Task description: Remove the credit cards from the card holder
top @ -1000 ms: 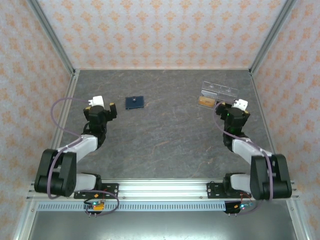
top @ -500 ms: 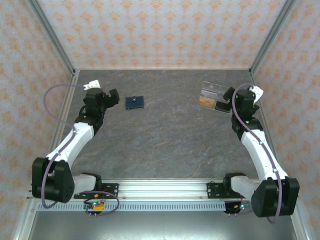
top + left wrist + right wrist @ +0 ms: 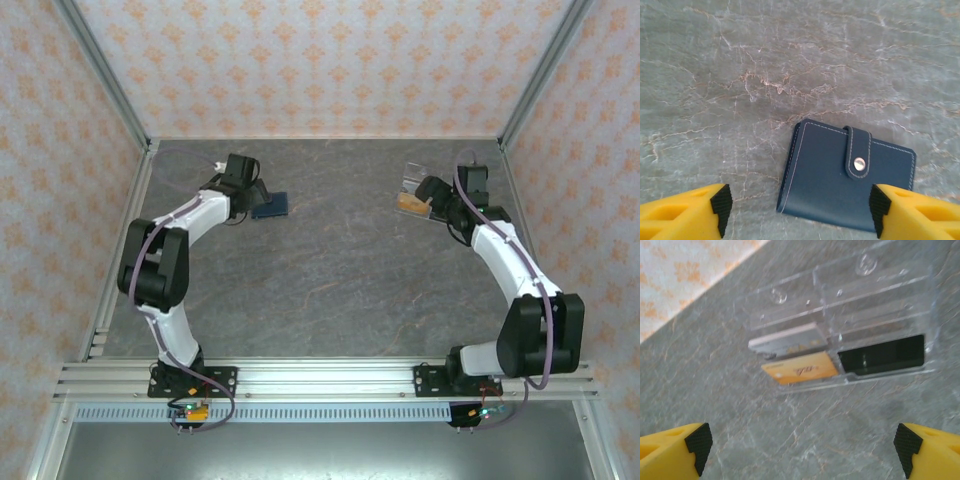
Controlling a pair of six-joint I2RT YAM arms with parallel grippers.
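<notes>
The stitched navy card holder (image 3: 832,192), rectangular and snapped shut, lies flat on the veined grey table (image 3: 740,75), ahead of and below the wide-parted left end effector (image 3: 800,206). The right end effector (image 3: 802,447), likewise parted, faces a clear plastic box (image 3: 850,305).

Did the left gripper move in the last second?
Yes. The left gripper moved farther out and rightward, from well left of the stationary card holder to its left edge.

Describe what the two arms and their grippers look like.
The left arm and right arm are built alike: white links, black joints, a lilac cable along each. The left gripper and right gripper have yellow fingers tipped with black pads.
</notes>
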